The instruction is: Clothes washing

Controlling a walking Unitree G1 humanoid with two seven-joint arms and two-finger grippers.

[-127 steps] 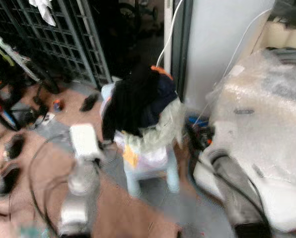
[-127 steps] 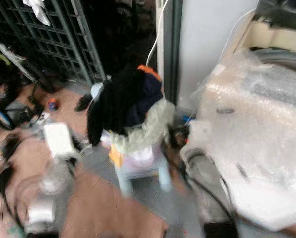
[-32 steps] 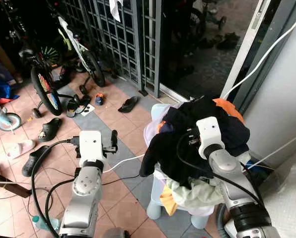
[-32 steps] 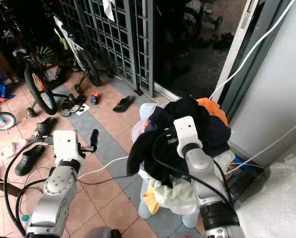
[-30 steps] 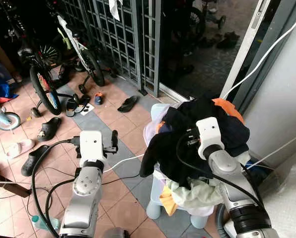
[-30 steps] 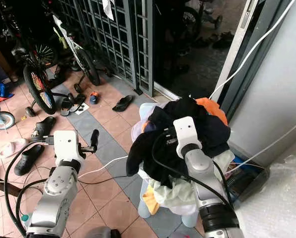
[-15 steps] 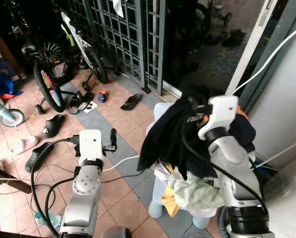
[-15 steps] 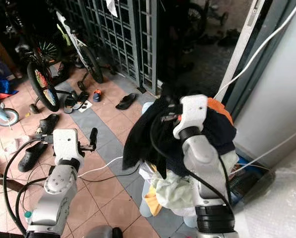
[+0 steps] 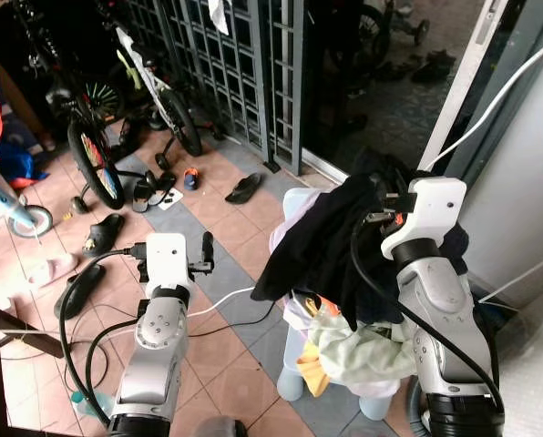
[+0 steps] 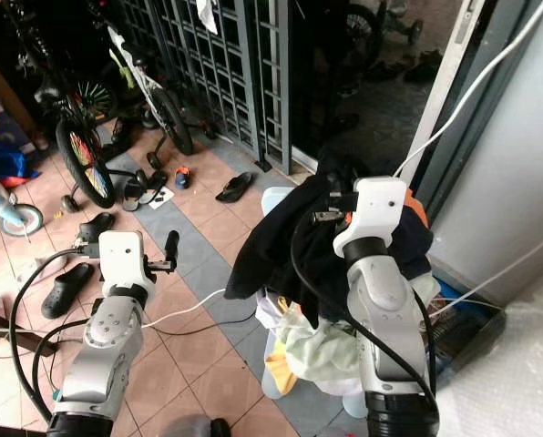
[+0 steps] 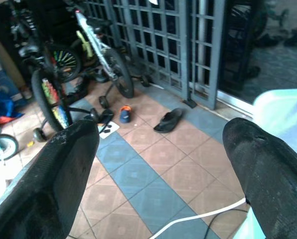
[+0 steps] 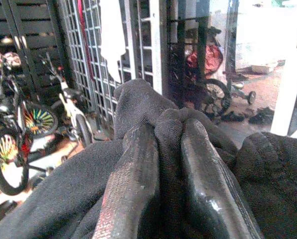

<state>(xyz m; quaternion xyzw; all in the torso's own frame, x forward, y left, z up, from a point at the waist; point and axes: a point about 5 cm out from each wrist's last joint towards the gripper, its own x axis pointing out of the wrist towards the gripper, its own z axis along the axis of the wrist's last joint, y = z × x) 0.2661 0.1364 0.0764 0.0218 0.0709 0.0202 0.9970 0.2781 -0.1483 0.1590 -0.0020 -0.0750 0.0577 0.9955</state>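
Observation:
A heap of clothes sits on a pale blue stool (image 9: 291,382) in front of me, with a pale green garment (image 9: 363,350) hanging off its front. My right gripper (image 12: 168,130) is shut on a fold of a black garment (image 9: 319,250) and holds it raised above the heap. The cloth drapes down to the left over the pile. An orange piece (image 10: 415,207) peeks out behind the right wrist. My left gripper (image 11: 161,137) hovers over the tiled floor to the left of the stool, open, with nothing between its fingers (image 11: 64,169).
A grey metal gate (image 9: 244,55) runs along the back, with bicycles (image 9: 94,155) and several sandals (image 9: 244,188) on the tiles at left. Cables (image 9: 226,302) trail across the floor. A white wall (image 9: 527,173) and bubble-wrapped bulk (image 10: 517,364) close off the right.
My right gripper has risen and pulled the black garment up off the heap, so it now hangs longer. The left arm has moved too, at about the same height; the camera shifted slightly.

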